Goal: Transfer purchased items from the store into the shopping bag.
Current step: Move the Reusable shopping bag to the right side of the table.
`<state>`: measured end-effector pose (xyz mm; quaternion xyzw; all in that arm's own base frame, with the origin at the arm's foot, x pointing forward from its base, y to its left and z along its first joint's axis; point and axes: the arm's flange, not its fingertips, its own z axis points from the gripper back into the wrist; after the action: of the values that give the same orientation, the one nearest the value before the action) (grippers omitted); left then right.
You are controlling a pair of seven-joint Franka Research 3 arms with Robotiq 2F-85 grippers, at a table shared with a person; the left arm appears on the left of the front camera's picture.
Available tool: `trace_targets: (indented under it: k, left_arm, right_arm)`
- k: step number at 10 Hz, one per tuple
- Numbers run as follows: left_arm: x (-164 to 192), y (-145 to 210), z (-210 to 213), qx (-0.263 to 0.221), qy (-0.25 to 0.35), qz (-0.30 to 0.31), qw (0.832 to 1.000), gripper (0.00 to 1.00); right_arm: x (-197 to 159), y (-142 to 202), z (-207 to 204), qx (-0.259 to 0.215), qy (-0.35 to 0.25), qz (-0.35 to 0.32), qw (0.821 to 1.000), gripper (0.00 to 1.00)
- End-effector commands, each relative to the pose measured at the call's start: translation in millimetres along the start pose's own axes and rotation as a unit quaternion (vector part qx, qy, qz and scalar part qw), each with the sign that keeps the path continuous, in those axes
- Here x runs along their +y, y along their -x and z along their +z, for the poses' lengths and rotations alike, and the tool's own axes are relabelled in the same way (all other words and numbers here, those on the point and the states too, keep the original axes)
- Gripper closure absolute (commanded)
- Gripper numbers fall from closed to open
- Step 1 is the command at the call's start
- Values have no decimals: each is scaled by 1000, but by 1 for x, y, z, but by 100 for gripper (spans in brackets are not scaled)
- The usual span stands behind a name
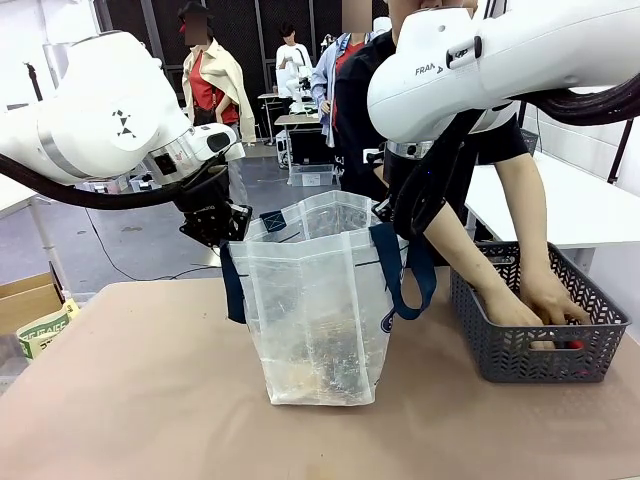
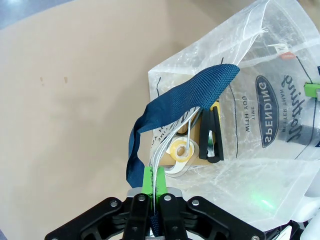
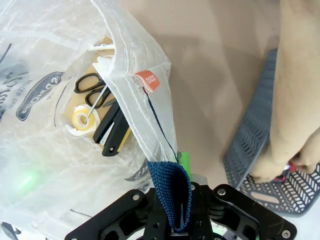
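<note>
- The shopping bag stands open on the table; its blue oval says "SPENDING".
- The left gripper has its fingers pinched on the bag's rim and blue strap.
- The right gripper has its fingers pinched on the other strap.
- Scissors and a tape roll lie inside.

the bag is thin translucent whitish plastic, crinkled and faintly glossy. its straps are coarse woven navy cloth. inside, the scissors have smooth black plastic handles and thin metal blades. the basket at right is matt dark grey perforated plastic. the table is smooth matt tan. the arm shells are glossy white.
</note>
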<state>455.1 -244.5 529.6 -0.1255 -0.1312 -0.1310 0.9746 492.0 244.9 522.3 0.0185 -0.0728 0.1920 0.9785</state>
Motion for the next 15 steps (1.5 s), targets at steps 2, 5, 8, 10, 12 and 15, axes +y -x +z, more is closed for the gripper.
trace_targets:
  k: [2,5,8,10,12,15]
  left_arm:
    - [1,1,-1,1,-1,0,1000,100]
    - [1,1,-1,1,-1,0,1000,100]
    - [1,1,-1,1,-1,0,1000,100]
    - [1,1,-1,1,-1,0,1000,100]
    - [1,1,-1,1,-1,0,1000,100]
    - [1,1,-1,1,-1,0,1000,100]
  right_arm:
    - [-1,0,0,-1,0,0,1000,100]
    - [-1,0,0,-1,0,0,1000,100]
    - [-1,0,0,-1,0,0,1000,100]
    - [-1,0,0,-1,0,0,1000,100]
    - [-1,0,0,-1,0,0,1000,100]
    - [-1,0,0,-1,0,0,1000,100]
